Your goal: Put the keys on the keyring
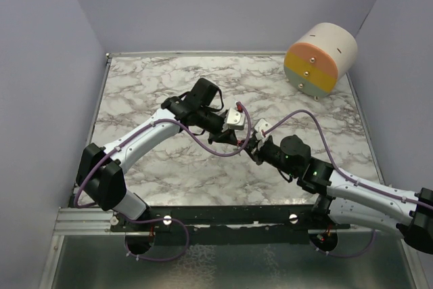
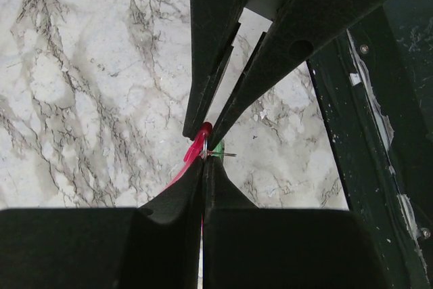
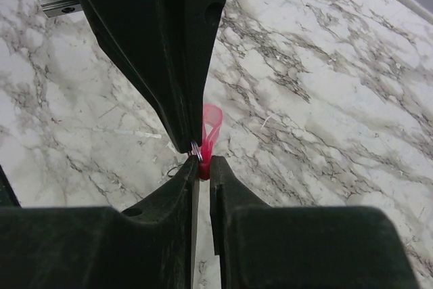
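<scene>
Marble bench carries 2 arms whose tips meet over its middle, a little toward the near edge. The left gripper has its fingers pressed together on the thin wire keyring. The green key sits just beside those tips; I cannot tell whether it hangs on the ring. The right gripper faces it nose to nose, fingers nearly closed, pinching the pink-red key against the ring. 1 pastel drum lies at the far right corner.
</scene>
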Robot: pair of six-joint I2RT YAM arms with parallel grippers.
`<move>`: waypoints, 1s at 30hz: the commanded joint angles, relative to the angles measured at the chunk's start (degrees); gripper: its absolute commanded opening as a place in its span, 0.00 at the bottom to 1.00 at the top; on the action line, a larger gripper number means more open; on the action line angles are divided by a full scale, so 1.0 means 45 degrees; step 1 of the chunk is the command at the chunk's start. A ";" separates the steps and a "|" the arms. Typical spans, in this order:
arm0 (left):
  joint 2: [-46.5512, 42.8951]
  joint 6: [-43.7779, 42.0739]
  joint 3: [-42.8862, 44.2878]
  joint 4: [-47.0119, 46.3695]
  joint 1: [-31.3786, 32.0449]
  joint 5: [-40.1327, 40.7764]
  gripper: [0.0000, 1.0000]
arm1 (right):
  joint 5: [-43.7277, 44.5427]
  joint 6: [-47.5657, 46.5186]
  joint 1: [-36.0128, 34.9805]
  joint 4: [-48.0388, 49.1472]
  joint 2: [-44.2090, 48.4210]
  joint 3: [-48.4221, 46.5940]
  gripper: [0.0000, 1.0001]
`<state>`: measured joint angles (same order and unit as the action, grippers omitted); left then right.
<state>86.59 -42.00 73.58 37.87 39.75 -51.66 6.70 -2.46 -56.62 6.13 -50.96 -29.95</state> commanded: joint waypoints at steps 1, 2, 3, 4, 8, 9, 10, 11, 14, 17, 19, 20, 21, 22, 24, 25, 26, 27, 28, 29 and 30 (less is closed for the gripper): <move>-0.0332 -0.0315 0.0251 0.0081 -0.0029 -0.0658 0.00 | -0.0341 -0.0095 0.0010 0.0614 -0.0003 -0.0414 0.10; -0.0332 -0.0333 0.0233 0.0089 -0.0022 -0.0660 0.00 | -0.0354 -0.0098 0.0015 0.0630 -0.0001 -0.0414 0.08; -0.0335 -0.0318 0.0226 0.0094 -0.0024 -0.0651 0.00 | -0.0368 -0.0105 0.0008 0.0640 0.0016 -0.0414 0.07; -0.0311 -0.0316 0.0230 0.0095 -0.0024 -0.0649 0.00 | -0.0389 -0.0126 0.0012 0.0648 0.0016 -0.0409 0.06; -0.0268 -0.0316 0.0231 0.0085 -0.0024 -0.0672 0.00 | -0.0433 -0.0120 0.0010 0.0751 0.0052 -0.0353 0.01; -0.0266 -0.0316 0.0231 0.0091 -0.0024 -0.0686 0.00 | -0.0439 -0.0125 0.0010 0.0765 0.0064 -0.0355 0.01; -0.0258 -0.0316 0.0231 0.0085 -0.0034 -0.0708 0.00 | -0.0425 -0.0126 0.0012 0.0796 0.0061 -0.0353 0.01; -0.0240 -0.0316 0.0240 0.0087 -0.0025 -0.0725 0.00 | -0.0401 -0.0119 0.0008 0.0777 0.0038 -0.0365 0.02; -0.0204 -0.0315 0.0250 0.0093 -0.0026 -0.0761 0.00 | -0.0352 -0.0102 0.0014 0.0785 -0.0085 -0.0422 0.07; -0.0162 -0.0315 0.0265 0.0081 -0.0024 -0.0819 0.00 | -0.0387 -0.0115 0.0005 0.0820 -0.0209 -0.0489 0.06; -0.0159 -0.0316 0.0251 0.0084 -0.0020 -0.0825 0.00 | -0.0446 -0.0121 0.0005 0.0857 -0.0277 -0.0515 0.01; -0.0157 -0.0306 0.0250 0.0081 -0.0024 -0.0793 0.00 | -0.0462 -0.0121 0.0014 0.0866 -0.0277 -0.0519 0.01; -0.0159 -0.0283 0.0250 0.0093 -0.0024 -0.0728 0.00 | -0.0472 -0.0118 0.0008 0.0889 -0.0250 -0.0512 0.01; -0.0157 -0.0250 0.0250 0.0083 -0.0024 -0.0669 0.00 | -0.0456 -0.0110 0.0022 0.0943 -0.0225 -0.0465 0.01; -0.0139 -0.0159 0.0267 0.0081 -0.0024 -0.0492 0.00 | -0.0421 -0.0101 0.0011 0.1001 -0.0113 -0.0389 0.01; -0.0125 -0.0054 0.0301 0.0079 -0.0029 -0.0344 0.00 | -0.0401 -0.0094 0.0005 0.1030 -0.0027 -0.0362 0.01; -0.0131 0.0056 0.0308 0.0015 -0.0025 -0.0208 0.00 | -0.0313 -0.0066 0.0019 0.1017 0.0018 -0.0324 0.01; -0.0148 0.0222 0.0299 -0.0071 -0.0024 -0.0067 0.05 | -0.0219 -0.0038 0.0016 0.0986 0.0092 -0.0307 0.01; -0.0180 0.0399 0.0266 -0.0233 -0.0024 0.0063 0.14 | -0.0117 -0.0017 0.0008 0.0967 0.0152 -0.0298 0.01; -0.0255 0.0596 0.0201 -0.0483 -0.0024 0.0192 0.20 | -0.0011 0.0017 0.0010 0.0916 0.0174 -0.0282 0.01; -0.0357 0.0824 0.0119 -0.0722 -0.0022 0.0369 0.23 | 0.0090 0.0063 0.0005 0.0863 0.0221 -0.0278 0.01</move>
<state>86.59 -41.21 73.58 37.69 39.40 -51.35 6.13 -2.83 -56.62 7.18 -51.59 -29.95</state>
